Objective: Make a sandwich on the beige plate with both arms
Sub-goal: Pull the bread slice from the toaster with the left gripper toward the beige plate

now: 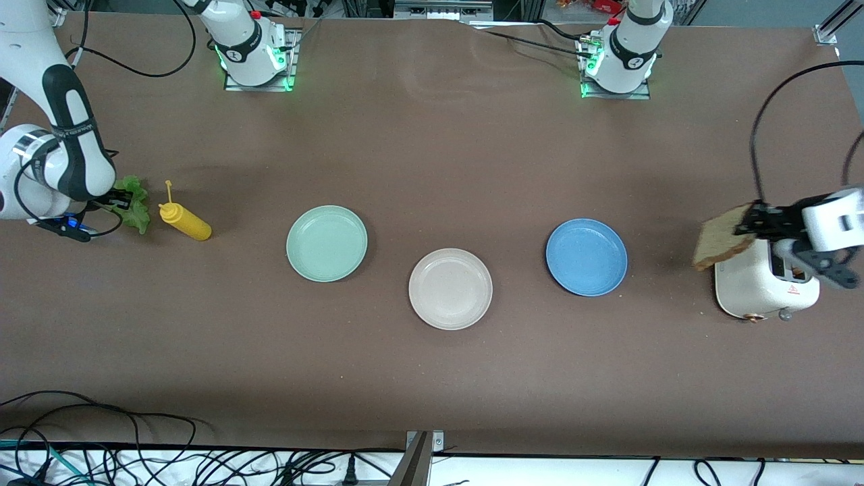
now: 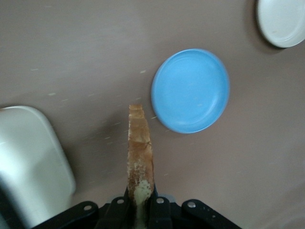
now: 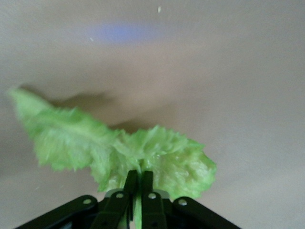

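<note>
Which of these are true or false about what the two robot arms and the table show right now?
1. The left gripper holds a bread slice over the toaster. True.
2. The right gripper is empty. False: it is shut on a lettuce leaf.
3. The beige plate already carries bread. False: it is bare.
4. The beige plate lies nearer the front camera than the mint green plate and the blue plate. True.
5. The yellow squeeze bottle lies on the blue plate. False: it lies on the table beside the lettuce.
</note>
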`<state>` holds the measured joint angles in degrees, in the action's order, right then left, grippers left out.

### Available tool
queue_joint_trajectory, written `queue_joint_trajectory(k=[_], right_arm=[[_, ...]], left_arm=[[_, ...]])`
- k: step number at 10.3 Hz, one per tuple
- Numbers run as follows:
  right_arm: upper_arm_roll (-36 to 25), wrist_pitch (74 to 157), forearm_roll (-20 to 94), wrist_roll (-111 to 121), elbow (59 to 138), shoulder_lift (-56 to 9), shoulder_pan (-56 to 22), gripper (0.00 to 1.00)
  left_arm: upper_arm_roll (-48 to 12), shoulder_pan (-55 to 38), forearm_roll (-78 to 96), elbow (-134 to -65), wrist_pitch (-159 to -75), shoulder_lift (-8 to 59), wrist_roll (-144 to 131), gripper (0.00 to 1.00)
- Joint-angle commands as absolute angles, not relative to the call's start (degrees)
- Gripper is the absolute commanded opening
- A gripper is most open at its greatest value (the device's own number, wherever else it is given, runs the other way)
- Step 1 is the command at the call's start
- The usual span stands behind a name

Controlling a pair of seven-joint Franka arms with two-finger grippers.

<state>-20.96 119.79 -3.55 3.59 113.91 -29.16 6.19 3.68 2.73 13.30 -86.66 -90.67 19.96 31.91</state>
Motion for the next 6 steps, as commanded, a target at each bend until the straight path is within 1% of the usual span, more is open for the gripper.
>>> queue_joint_trajectory(k=[1, 2, 3, 5, 6], right_arm=[[-20.39, 106.42, -3.16, 5.19, 105.78, -26.37, 6.51, 0.00], [-20.30, 100.34, -3.16, 5.01, 101.38, -26.45, 6.24, 0.00], [-20.22, 96.63, -3.16, 4.75, 98.29, -26.46, 5.81, 0.00], [-20.13, 87.50, -2.99, 4.75, 91.53, -26.37, 5.36, 0.00], [-20.04, 81.53, -1.42, 4.66, 86.97, -26.28, 5.36, 0.00]], left_arm=[[4.39, -4.54, 20.44, -84.81, -88.86, 22.49, 21.66, 0.00], [4.31, -7.44, 24.48, -84.64, -88.86, 24.07, 16.49, 0.00], [4.39, -10.17, 29.57, -82.46, -89.03, 26.78, 12.61, 0.00], [4.39, -12.81, 40.81, -75.27, -89.03, 34.50, 3.39, 0.00], [4.39, -13.79, 43.39, -71.06, -89.21, 38.11, -0.23, 0.00]])
